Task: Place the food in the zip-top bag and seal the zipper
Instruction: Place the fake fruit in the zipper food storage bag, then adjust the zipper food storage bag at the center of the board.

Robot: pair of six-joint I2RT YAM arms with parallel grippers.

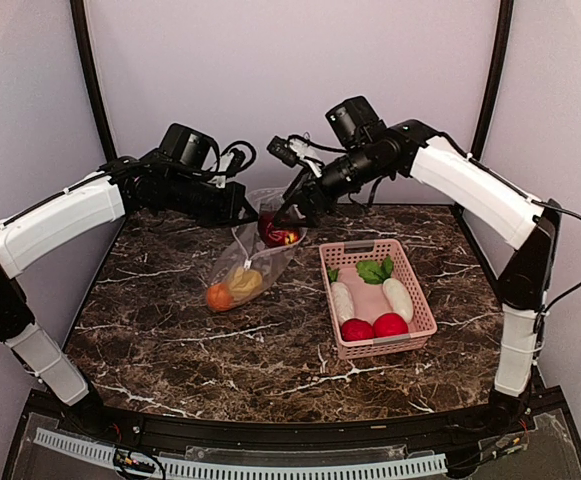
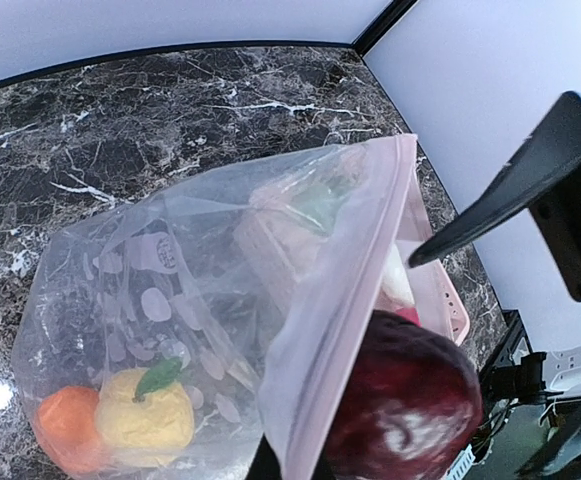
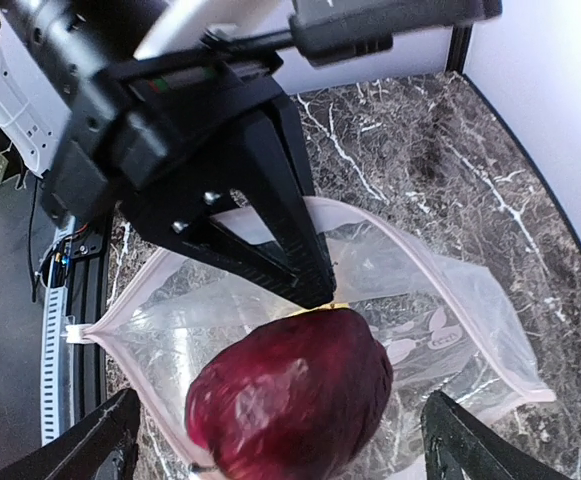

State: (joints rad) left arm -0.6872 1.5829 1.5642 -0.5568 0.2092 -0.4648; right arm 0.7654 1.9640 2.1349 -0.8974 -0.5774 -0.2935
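Left end effector (image 3: 315,288): pinched tight on the zip-top bag (image 1: 245,262) at its mouth rim, holding it up.
Right end effector (image 1: 292,212): spread wide, fingers either side of the maroon fruit (image 3: 290,400), clear of it.
Maroon fruit: in the bag's mouth, at its 1 o'clock end.
Zipper (image 2: 350,290): unsealed.
Bag's 7 o'clock end: orange ball (image 1: 219,296) and yellow fruit (image 1: 246,281), low on the tabletop (image 1: 170,340).
Pink basket (image 1: 425,318): at 3 o'clock of the bag, holding white pieces (image 1: 342,300), red fruits (image 1: 357,329) and leaves (image 1: 374,270).
Print on bag: pale marks, unreadable.

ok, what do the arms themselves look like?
Both the left arm and the right arm have white shell links, black joints and wrists, and black cables looping near the wrists. The left gripper and right gripper are black, with flat tapered fingers.
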